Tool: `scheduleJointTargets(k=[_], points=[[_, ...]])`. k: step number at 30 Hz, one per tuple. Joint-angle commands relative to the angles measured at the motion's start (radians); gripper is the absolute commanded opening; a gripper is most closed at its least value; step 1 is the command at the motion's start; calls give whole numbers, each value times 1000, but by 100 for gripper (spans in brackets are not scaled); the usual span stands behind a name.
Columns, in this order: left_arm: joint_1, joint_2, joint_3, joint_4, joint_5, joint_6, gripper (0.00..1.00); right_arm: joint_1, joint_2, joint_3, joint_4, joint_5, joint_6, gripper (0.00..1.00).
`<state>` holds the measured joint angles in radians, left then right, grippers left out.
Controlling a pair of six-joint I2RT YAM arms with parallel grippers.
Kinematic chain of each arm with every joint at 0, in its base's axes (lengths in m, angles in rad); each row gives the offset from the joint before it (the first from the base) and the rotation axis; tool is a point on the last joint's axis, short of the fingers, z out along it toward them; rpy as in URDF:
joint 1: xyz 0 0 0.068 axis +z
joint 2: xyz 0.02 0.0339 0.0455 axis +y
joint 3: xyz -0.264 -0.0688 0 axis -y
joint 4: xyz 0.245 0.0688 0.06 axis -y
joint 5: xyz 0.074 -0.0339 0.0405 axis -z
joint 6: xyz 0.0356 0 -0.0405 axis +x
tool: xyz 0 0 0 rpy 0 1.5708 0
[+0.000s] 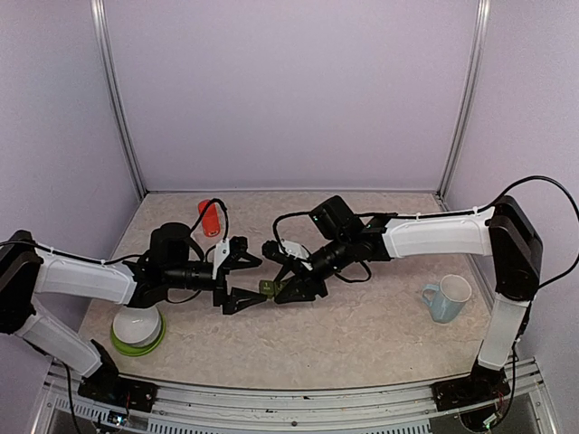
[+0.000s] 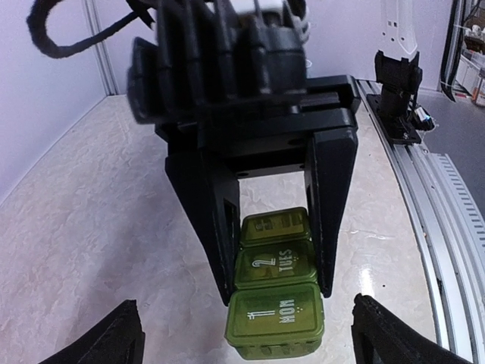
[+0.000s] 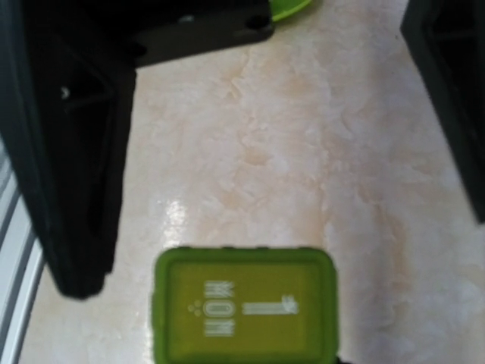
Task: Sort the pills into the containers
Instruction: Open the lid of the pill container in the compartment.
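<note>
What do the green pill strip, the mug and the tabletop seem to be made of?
Pill strip: translucent green plastic, slightly glossy, with white printed day labels.
Mug: pale blue, white inside, probably glazed ceramic; too small to be sure.
Tabletop: beige with marble-like veining, smooth, catching light reflections; laminate or polished stone, cannot tell which.

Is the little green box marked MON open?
No, the MON lid lies shut flat on the green pill strip.
</note>
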<state>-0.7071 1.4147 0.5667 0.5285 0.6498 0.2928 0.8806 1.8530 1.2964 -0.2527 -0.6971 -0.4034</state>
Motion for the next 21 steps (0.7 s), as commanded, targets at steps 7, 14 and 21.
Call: scheduleJointTargets(k=[7, 14, 21], points=[[-40, 26, 47, -105, -3, 83, 83, -15, -31, 10, -37, -74, -19, 40], [-48, 33, 57, -120, 0, 95, 74, -16, -26, 16, -51, -95, -24, 39], [-59, 51, 73, -141, -5, 102, 69, -17, -25, 19, -51, -107, -25, 39]])
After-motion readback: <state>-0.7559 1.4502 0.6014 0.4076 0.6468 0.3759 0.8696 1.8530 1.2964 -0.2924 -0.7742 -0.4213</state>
